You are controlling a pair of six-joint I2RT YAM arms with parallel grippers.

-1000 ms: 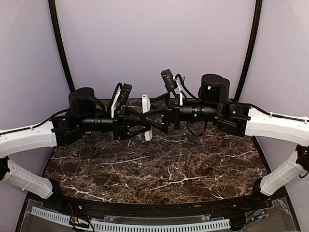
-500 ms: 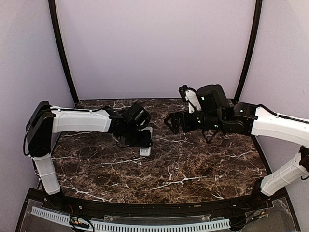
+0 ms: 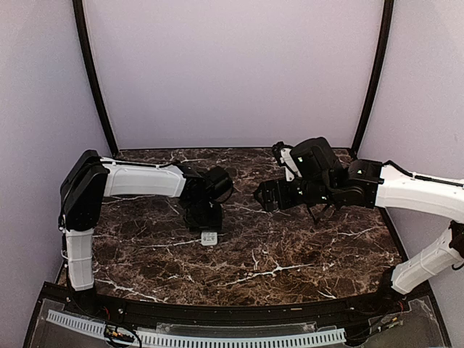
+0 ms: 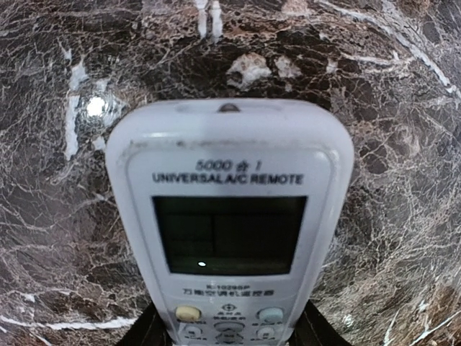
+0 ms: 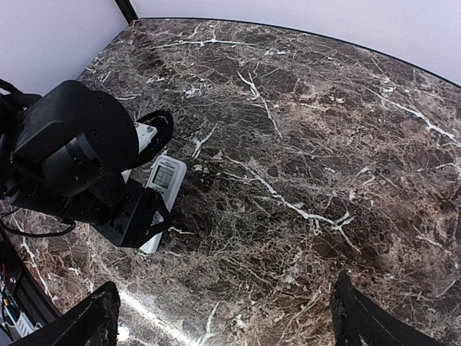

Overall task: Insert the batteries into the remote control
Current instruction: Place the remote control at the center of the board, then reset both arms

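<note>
Top view: we saw the left gripper down at the table, clamped on the remote control, one end poking out just past its tips. The right gripper hung released, well apart. Left wrist: the screen faced up between the fingers, so we judged the back needed turning up, with a firm grip and no slipping. Right wrist: jaws wide, nothing between. We saw no batteries in any view.

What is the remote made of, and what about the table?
The remote looks like white plastic, smooth and slightly glossy, with printed lettering. The table looks like polished dark marble, with white veins and a bright glare spot, though it could be imitation.
</note>
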